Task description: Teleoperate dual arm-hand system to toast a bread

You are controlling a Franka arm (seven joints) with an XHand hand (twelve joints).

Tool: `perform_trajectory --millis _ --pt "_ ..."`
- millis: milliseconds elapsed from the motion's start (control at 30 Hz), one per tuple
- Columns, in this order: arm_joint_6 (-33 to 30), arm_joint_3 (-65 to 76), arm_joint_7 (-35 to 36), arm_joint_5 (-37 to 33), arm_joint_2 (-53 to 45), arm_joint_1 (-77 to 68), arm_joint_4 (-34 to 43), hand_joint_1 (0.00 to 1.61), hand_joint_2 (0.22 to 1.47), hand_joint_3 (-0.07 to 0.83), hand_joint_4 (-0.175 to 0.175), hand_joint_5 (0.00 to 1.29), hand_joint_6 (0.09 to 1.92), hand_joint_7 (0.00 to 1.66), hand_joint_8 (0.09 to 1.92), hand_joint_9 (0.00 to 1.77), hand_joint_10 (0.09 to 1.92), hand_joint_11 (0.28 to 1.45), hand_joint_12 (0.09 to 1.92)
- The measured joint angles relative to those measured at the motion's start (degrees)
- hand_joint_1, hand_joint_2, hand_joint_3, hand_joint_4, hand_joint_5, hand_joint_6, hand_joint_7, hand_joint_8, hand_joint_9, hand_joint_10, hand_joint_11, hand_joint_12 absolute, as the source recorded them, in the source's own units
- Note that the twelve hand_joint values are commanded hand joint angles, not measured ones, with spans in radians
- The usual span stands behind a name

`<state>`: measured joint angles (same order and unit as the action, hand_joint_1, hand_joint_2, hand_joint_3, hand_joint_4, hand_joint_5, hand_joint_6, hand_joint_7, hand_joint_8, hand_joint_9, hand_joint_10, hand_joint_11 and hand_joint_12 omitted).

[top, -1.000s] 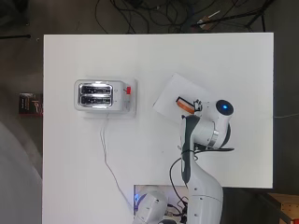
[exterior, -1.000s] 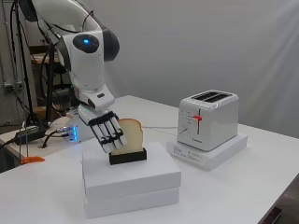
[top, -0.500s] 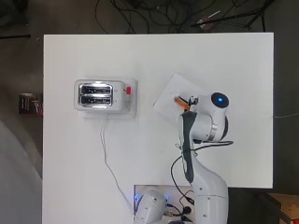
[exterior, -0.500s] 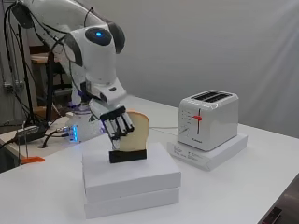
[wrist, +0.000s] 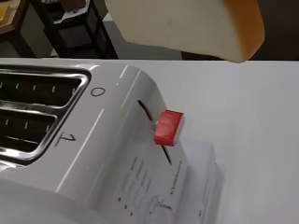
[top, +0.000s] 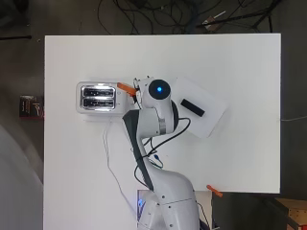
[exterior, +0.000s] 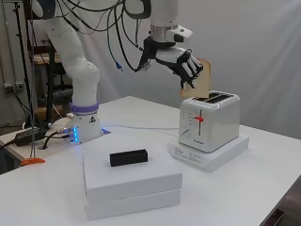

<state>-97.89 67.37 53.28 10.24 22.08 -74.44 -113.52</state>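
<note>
White table (top: 240, 72), grey wall behind. We note the bread slice (exterior: 201, 77) held upright in the air, just above the toaster (exterior: 209, 127) at its lever end, not in a slot. The hand (exterior: 184, 66) has its fingers curled onto the slice. The toaster's red lever (wrist: 168, 127) sits high on its track. The toaster stands on a flat white box (exterior: 211, 155); a black holder (exterior: 128, 157) lies on stacked white boxes (exterior: 131, 186) nearby.
</note>
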Motion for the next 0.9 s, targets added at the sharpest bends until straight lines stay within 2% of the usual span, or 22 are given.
perform_trajectory --millis 133,333,467,533,667,733,767,833,900 --pt "-1.21 3.5 4.65 -5.84 -6.6 -4.03 1.28 1.22 1.21 -0.001 -0.175 0.63 1.36 0.99 1.1 1.37 0.09 0.85 0.09" --pt "-2.26 13.54 5.73 -1.36 -2.27 -23.16 3.89 1.21 1.21 0.001 -0.173 0.64 1.34 0.97 1.16 1.36 0.09 0.84 0.09" --pt "-3.09 19.99 6.74 2.61 2.25 -40.68 5.39 1.19 1.24 0.002 -0.135 0.6 1.44 0.93 1.19 1.31 0.09 0.8 0.09" --pt "-3.54 22.46 6.6 3.32 3.58 -46.73 5.61 1.18 1.22 -0.002 -0.096 0.64 1.42 0.95 1.12 1.31 0.09 0.81 0.09" --pt "-5.6 23.95 5.62 4.63 4.29 -48.37 4.8 1.19 1.19 -0.001 -0.065 0.71 1.37 1.0 0.99 1.31 0.09 0.81 0.09" --pt "-6.32 23.7 4.53 5.36 4.75 -45.64 4.05 1.3 1.16 0.0 -0.136 0.73 1.33 0.97 0.94 1.11 0.69 0.8 0.09" --pt "-6.75 23.0 3.55 5.98 4.97 -43.93 3.55 1.33 1.15 0.002 -0.156 0.73 1.33 0.96 0.93 1.05 0.89 0.8 0.09" --pt "-7.76 20.79 0.44 8.04 5.41 -40.57 2.53 1.35 1.15 0.001 -0.171 0.73 1.33 0.94 0.94 1.0 1.06 0.8 0.09" --pt "-8.55 18.05 -4.29 9.3 5.96 -36.59 1.69 1.36 1.15 0.0 -0.175 0.72 1.29 0.94 0.94 0.98 1.16 0.81 0.09"
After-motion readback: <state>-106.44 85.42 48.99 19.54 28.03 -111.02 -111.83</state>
